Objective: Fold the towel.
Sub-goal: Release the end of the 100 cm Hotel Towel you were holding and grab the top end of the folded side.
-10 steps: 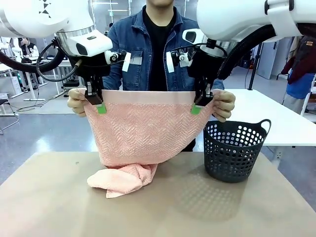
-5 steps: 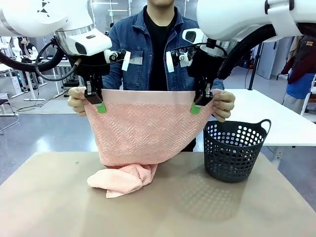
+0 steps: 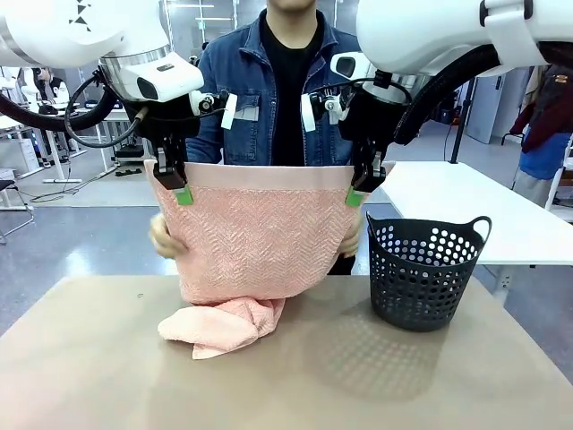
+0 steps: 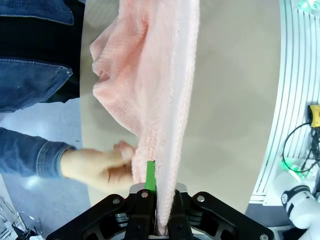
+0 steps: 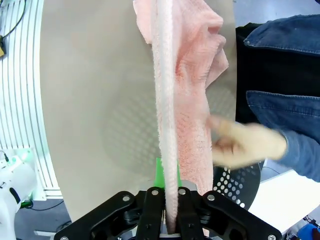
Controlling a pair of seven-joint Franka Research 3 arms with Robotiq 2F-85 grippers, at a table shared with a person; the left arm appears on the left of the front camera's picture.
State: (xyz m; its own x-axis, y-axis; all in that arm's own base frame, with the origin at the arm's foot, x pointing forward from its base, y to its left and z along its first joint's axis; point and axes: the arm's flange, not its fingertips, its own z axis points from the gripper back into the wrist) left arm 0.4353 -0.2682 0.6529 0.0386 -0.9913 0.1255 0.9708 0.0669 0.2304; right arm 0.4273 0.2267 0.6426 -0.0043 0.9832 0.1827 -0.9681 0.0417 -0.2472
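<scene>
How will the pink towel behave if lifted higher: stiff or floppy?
Probably floppy: the towel hangs limp from the left end effector and right end effector, its bottom bunched on the table. Likely not slippery: its terry weave looks rough. Seemingly light: two pinched corners carry it.

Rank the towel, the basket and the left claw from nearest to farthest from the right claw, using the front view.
1. The towel: pinched in the right claw, top corner.
2. The perforated basket: below, to its right.
3. The left claw: at the towel's opposite top corner.
</scene>
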